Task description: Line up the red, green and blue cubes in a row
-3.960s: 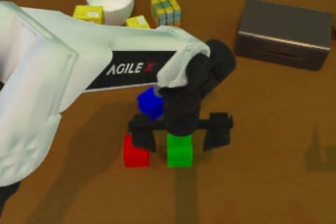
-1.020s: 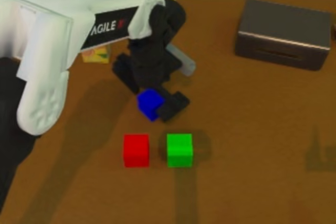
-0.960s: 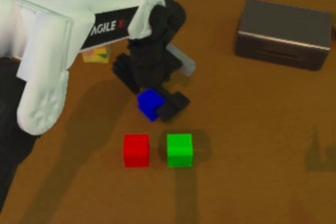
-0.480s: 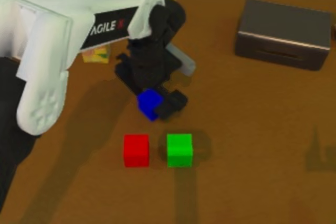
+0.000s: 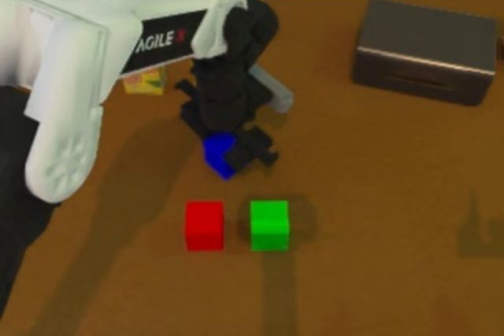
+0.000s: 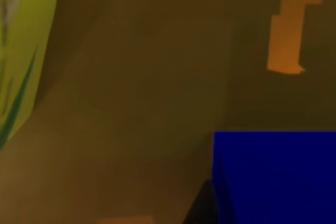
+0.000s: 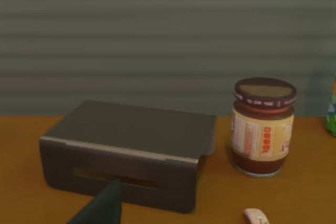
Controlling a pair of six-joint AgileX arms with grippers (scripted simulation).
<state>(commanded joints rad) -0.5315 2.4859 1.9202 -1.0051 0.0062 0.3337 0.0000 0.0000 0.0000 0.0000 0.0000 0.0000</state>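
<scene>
Blue cube (image 5: 218, 153) is the one in play. It sits behind the red cube (image 5: 204, 225) and green cube (image 5: 269, 225), which are side by side w/ a small gap nearer the front edge of the table (image 5: 378, 194). Blue lies above that gap in the top view, a bit toward red, corner turned so it's not square to the other two.

Handling, my guess: small rigid block, light, flat faces, nothing fragile. Smooth sides could slip if the pinch is off-centre, so I'd take it across two opposite flat faces, mid-height, not corner to corner.

My left gripper (image 5: 228, 149) is right down on it. One dark finger (image 5: 256, 149) is pressed against blue's right side, the other is on the far side under the wrist. Looks closed onto the cube, narrow gap, cube between. The left wrist view backs that up: blue (image 6: 275, 177) fills the near corner, very close to the cam.

Right arm is parked off to the right and out of the top view; its cam looks at a grey box (image 7: 128, 153) and a jar (image 7: 264, 126), with one dark fingertip (image 7: 102, 205) showing. Can't tell its opening.

Row spot still free: right of green or left of red.
</scene>
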